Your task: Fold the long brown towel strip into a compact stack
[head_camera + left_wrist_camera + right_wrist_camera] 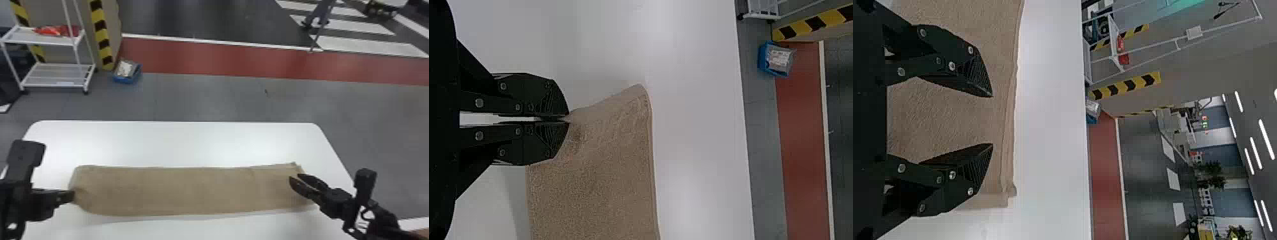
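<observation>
The brown towel strip (178, 190) lies stretched lengthwise across the white table. At its left end my left gripper (72, 196) is shut on the towel's edge, which puckers at the fingertips. In the left wrist view the left gripper (568, 119) pinches the end of the towel (599, 195). Over the strip's right end is my right gripper (294, 178), its fingers apart. The right wrist view has the right gripper (992, 120) open above the towel (943, 120), with nothing visibly held between its fingers.
The white table (178, 140) has its far edge beyond the towel. Past it on the floor stand a white wire cart (57, 75) and a blue box (127, 78), with a striped post (101, 35) between them.
</observation>
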